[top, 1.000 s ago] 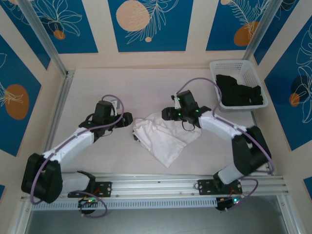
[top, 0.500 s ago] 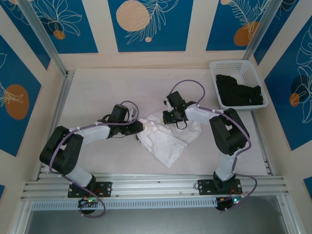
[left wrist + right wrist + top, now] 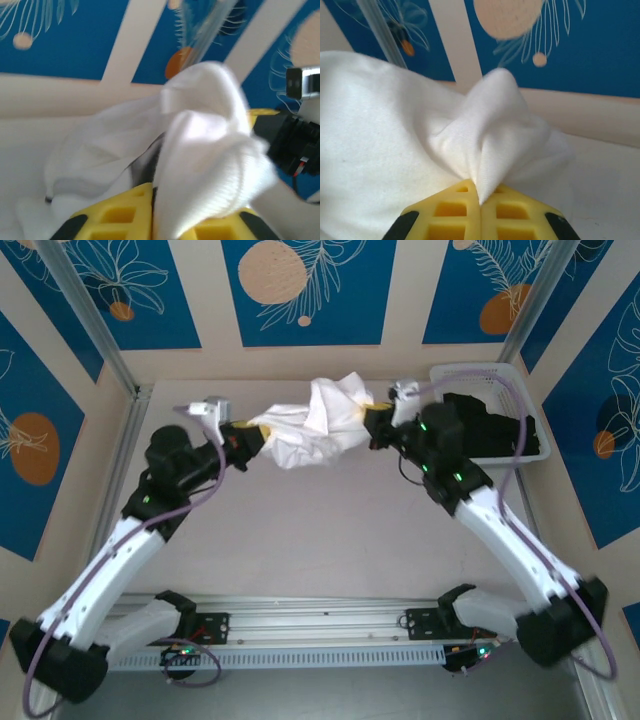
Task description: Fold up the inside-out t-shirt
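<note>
Aloft, far forward, left pincer (image 3: pixel 256 433) and right pincer (image 3: pixel 372 427) tight on the t-shirt (image 3: pixel 318 425).

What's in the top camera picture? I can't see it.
A crumpled white t-shirt hangs between the robot's left gripper and right gripper, each pinching one side. A basket holding a black garment sits far right.

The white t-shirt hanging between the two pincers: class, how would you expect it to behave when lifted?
Probably floppy: the t-shirt sags and bunches between the left pincer and right pincer. Likely light: thin pinches of cloth seem to carry it. It may slip from so small a grip.
</note>
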Robot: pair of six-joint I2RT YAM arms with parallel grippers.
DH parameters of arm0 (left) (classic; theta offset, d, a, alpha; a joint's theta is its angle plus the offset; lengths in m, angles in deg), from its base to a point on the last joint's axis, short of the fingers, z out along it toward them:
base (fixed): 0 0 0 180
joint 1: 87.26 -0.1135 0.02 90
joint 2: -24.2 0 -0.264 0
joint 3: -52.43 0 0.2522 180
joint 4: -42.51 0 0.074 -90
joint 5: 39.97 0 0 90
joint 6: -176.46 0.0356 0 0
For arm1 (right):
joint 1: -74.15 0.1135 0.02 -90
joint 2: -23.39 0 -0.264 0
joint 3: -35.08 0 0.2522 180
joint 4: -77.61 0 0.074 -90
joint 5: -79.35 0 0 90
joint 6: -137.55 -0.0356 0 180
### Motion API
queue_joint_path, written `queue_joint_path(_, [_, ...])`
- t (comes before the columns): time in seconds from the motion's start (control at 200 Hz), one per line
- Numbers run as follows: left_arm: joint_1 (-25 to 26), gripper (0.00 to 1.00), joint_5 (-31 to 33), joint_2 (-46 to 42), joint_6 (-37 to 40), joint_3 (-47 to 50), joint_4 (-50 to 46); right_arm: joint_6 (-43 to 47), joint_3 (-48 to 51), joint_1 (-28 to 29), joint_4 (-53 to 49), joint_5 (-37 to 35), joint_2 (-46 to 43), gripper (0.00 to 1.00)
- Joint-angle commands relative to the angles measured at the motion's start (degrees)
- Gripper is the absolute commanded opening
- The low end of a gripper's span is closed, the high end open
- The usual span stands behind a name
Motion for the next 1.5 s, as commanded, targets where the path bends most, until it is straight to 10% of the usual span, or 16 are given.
queue_joint_path(0.0, [1.74, 0.47, -4.01, -2.92, 1.79, 11.36, -3.30, -3.68, 14.15, -0.08, 0.27, -1.70, -6.29, 0.29])
queue_joint_path(0.19, [1.82, 0.74, -0.16, -7.58, 2.68, 18.86, -12.90, -8.61, 26.72, -0.05, -5.90, -3.02, -12.20, 0.56])
queue_joint_path(0.715, [8.26, 0.73, 3.58, 21.44, 2.88, 9.28, -14.42, -9.70, 16.85, 14.81, -3.64, -8.31, 12.32, 0.62])
queue_joint_path(0.935, [13.58, 0.64, 9.45, 30.38, 4.79, 5.23, -14.72, -11.89, 11.71, 15.55, -3.11, -12.94, 26.36, 0.55])
queue_joint_path(1.075, [13.59, 0.44, 13.24, 33.67, 5.15, 3.75, -16.19, -11.21, 9.86, 15.38, -2.86, -13.42, 29.36, 0.27])
queue_joint_path(1.275, [12.92, 0.01, 12.53, 30.47, 5.58, 3.65, -14.20, -8.48, 12.98, 13.73, -2.56, -13.21, 20.82, 0.01])
queue_joint_path(1.495, [12.42, 0.00, 11.13, 20.40, 5.85, 6.30, -10.39, -8.17, 18.39, 9.46, -0.75, -2.43, 5.39, 0.00])
